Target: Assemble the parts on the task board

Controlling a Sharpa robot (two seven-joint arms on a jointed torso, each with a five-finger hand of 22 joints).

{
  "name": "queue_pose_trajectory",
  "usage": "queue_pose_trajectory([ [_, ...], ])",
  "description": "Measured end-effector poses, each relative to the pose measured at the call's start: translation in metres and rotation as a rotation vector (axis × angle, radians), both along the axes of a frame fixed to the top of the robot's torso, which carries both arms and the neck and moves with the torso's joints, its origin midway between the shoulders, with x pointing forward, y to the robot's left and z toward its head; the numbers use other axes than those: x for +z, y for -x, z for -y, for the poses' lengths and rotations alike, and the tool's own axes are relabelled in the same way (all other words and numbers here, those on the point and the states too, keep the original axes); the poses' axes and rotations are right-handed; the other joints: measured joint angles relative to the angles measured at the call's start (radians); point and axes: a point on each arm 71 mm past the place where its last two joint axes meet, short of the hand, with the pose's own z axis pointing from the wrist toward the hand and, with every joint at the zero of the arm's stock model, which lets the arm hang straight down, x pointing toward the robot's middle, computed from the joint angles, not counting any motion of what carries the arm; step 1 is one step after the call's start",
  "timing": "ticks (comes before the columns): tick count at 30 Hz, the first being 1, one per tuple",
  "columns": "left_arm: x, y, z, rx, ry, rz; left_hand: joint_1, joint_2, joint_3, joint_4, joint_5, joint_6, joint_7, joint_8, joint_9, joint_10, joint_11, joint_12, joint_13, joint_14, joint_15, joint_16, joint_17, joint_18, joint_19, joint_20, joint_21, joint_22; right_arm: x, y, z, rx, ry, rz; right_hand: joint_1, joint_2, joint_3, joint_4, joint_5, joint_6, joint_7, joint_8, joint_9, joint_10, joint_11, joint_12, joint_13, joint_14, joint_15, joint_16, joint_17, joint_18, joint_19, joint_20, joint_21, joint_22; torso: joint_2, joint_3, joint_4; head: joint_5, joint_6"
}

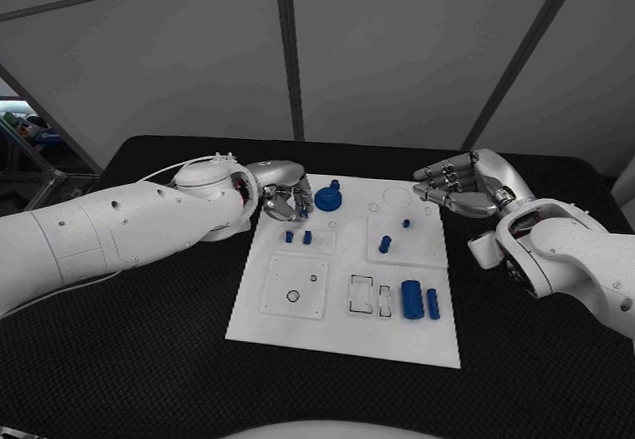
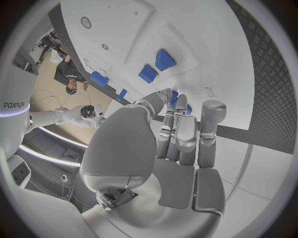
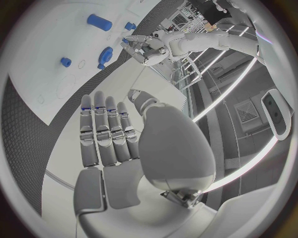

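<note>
Head view: nearest the camera lies the near edge of the task board [image 1: 342,349], a white plate in the middle of the black table [image 1: 135,369]. A large blue cylinder [image 1: 413,298] and a slimmer blue piece [image 1: 433,304] lie side by side on its near right part. Two small blue pegs [image 1: 297,236] stand on its left, two more [image 1: 385,244] near its centre, and a blue knob part [image 1: 328,196] stands at its far left edge. My left hand [image 1: 282,191] is just beside that knob; I cannot tell whether it touches it. My right hand [image 1: 460,184] hovers off the far right corner, fingers curled, holding nothing.

Left wrist view: my fingers [image 2: 185,130] are curled, pinching a small blue piece against the thumb.

Right wrist view: my fingers [image 3: 106,131] lie side by side, empty.
</note>
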Motion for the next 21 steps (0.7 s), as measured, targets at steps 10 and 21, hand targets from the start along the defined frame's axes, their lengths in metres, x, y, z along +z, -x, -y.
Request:
queue_pose_trajectory([
  [10, -0.0016, -0.0008, 0.003, -0.002, -0.004, -0.01, -0.004, 0.004, 0.0, 0.0, 0.0, 0.0, 0.0, 0.0, -0.001, 0.004, -0.004, 0.0, 0.0, 0.0, 0.0, 0.0, -0.002, 0.0, 0.0, 0.0, 0.0, 0.001, 0.0, 0.0, -0.0001, 0.0, 0.0, 0.0, 0.0, 0.0, 0.0, 0.0, 0.0, 0.0, 0.0, 0.0, 0.0, 0.0, 0.0, 0.0, 0.0, 0.0, 0.0, 0.0, 0.0, 0.0, 0.0, 0.0, 0.0, 0.0, 0.0, -0.0001, 0.0007, -0.001, -0.002],
  [21, -0.0037, -0.001, 0.0036, -0.004, -0.009, -0.022, -0.01, -0.001, 0.0, 0.0, 0.0, 0.011, -0.004, 0.0, -0.001, 0.016, -0.005, 0.0, 0.0, 0.004, -0.004, 0.008, 0.004, 0.0, 0.0, 0.0, 0.006, 0.007, 0.0, 0.0, -0.0001, 0.0, 0.0, 0.0, 0.0, 0.0, 0.0, 0.0, 0.0, 0.0, 0.0, 0.0, 0.0, 0.0, 0.0, 0.0, 0.0, 0.0, 0.0, 0.0, 0.0, 0.0, 0.0, 0.0, 0.0, 0.0, 0.0, -0.0001, 0.0012, -0.002, -0.003],
])
